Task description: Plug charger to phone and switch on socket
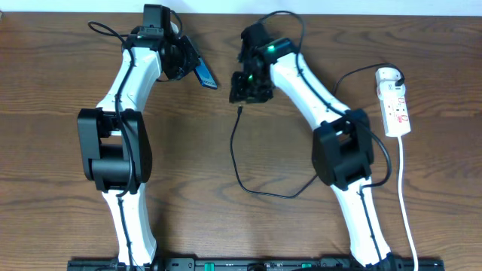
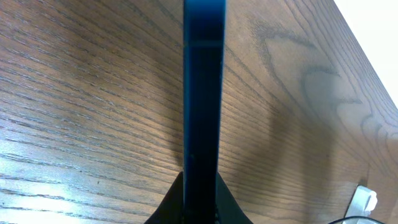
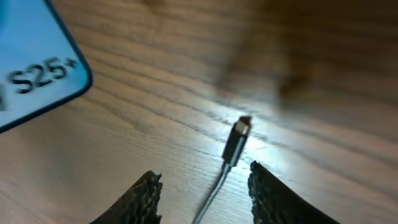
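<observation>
Left tool (image 1: pixel 183 64) pinches phone (image 3: pixel 31 68) reading "S25+"; right tool (image 3: pixel 202 193) spread above charger (image 3: pixel 235 142).

Blurred right-wrist view, glare on table (image 3: pixel 267 140)

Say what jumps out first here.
The lit phone, gripped by the left tool and tilted above the table at top centre. Beside it, the open right tool hovers over the charger tip lying flat. The socket sits at far right.
</observation>
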{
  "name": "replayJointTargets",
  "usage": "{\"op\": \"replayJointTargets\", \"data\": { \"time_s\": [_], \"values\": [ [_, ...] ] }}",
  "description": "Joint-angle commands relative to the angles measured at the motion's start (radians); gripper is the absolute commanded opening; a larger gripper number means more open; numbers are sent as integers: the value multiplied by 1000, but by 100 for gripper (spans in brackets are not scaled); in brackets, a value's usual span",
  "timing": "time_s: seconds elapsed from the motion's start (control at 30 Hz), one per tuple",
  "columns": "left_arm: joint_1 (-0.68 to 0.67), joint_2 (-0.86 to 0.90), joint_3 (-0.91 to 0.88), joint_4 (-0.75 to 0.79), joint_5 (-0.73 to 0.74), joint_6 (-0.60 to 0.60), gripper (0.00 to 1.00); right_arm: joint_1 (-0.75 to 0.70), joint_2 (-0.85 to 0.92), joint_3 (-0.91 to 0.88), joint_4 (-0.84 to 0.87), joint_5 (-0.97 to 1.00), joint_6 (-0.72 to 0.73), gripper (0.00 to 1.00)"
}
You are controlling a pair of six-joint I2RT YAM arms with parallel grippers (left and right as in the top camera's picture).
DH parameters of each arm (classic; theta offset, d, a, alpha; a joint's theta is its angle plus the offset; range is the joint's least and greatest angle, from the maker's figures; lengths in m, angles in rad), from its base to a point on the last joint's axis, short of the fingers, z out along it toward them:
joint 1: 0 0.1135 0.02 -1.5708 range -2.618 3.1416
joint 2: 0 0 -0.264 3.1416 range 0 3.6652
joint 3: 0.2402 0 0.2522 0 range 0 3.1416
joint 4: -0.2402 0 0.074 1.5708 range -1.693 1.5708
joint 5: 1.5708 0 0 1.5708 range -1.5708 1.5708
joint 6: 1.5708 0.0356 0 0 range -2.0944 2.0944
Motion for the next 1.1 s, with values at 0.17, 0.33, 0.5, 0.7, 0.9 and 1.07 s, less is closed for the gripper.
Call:
{"op": "replayJointTargets", "data": {
  "time_s": [0.17, 0.33, 0.5, 0.7, 0.9, 1.07],
  "values": [
    [5, -21, 16, -3, -6, 10, 8, 4, 36, 7, -5, 61, 135, 44],
    [5, -21, 16, -3, -6, 9, 7, 16, 36, -17, -2, 68, 151, 44],
    [5, -21, 16, -3, -6, 10, 7, 27, 36, -49, 4, 69, 175, 43],
    [5, -21, 16, -3, -6, 9, 8, 35, 36, -54, 14, 77, 186, 41],
    [5, -21, 16, -8, -6, 9, 8, 54, 36, -67, 14, 132, 214, 37],
    [5, -21, 16, -10, -6, 9, 7, 58, 36, -79, 17, 150, 234, 36]
  ]
}}
